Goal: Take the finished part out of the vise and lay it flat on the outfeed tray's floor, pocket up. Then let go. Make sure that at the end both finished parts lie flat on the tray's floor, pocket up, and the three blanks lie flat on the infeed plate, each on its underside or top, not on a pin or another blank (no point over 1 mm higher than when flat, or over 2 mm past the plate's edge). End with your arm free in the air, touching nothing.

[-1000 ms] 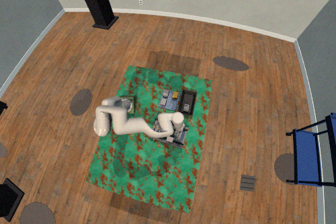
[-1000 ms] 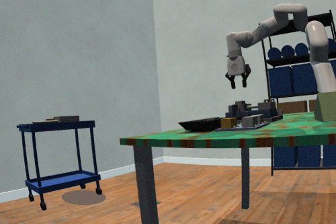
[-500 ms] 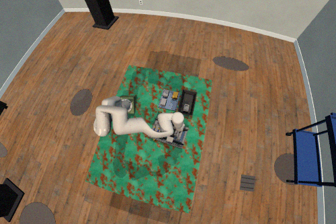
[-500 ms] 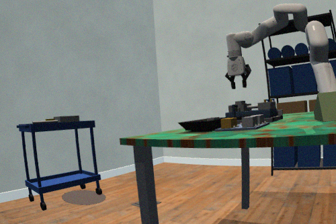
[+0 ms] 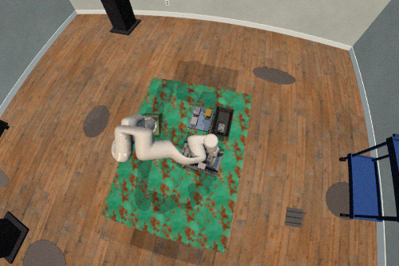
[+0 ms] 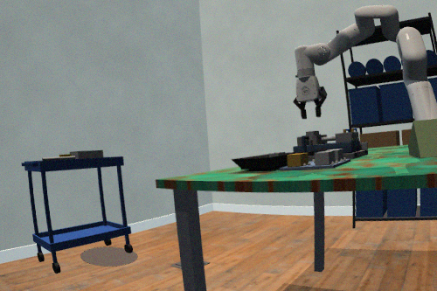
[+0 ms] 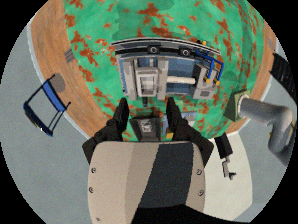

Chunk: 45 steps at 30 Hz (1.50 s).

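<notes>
The white arm's black two-fingered gripper [image 6: 309, 113] hangs above the grey steel vise [image 6: 325, 141] with its fingers spread fairly wide and nothing between them. In the wrist view the dark fingers frame a small grey block, the finished part [image 7: 147, 83], which sits clamped in the vise at about twelve o'clock from the gripper. The black shallow outfeed tray [image 5: 222, 121] lies on the green and rust mottled table top [image 5: 167, 205] at roughly one o'clock from the vise in the top view, with a blue-grey fixture plate [image 5: 200, 117] carrying small blocks just beside it.

The likeliest failure, as I judge it, is a descent that lands off centre: one finger could strike a vise jaw or the part's top edge instead of straddling it. If the fingers close on the vise body as well as the part, the lift would stall. A shallow or skewed grip may let the part tilt, so it arrives in the tray on edge or pocket down. I cannot tell the pocket's orientation at this size.
</notes>
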Each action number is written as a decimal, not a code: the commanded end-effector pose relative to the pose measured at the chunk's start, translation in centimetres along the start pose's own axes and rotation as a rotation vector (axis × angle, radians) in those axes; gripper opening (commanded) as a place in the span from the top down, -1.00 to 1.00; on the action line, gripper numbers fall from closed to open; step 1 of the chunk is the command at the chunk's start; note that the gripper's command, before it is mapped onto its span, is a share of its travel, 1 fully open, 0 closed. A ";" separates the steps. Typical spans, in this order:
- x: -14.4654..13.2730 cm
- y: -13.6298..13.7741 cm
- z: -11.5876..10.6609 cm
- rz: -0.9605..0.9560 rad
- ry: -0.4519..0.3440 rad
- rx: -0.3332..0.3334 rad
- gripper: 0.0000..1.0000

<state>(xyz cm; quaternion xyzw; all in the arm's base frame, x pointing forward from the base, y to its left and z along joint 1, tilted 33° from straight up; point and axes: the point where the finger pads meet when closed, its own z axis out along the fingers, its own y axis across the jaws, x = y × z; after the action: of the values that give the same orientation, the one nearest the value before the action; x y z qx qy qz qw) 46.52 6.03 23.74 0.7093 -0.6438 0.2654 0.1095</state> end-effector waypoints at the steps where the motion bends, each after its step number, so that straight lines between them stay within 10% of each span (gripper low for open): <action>1: 0.0 -0.1 0.6 0.001 -0.001 0.003 -0.37; 45: 0.0 -0.1 4.9 0.001 -0.001 0.003 -0.37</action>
<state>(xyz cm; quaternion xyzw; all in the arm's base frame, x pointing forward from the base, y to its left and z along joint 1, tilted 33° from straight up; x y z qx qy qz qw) 47.66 3.50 19.56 0.7093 -0.6438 0.2653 0.1095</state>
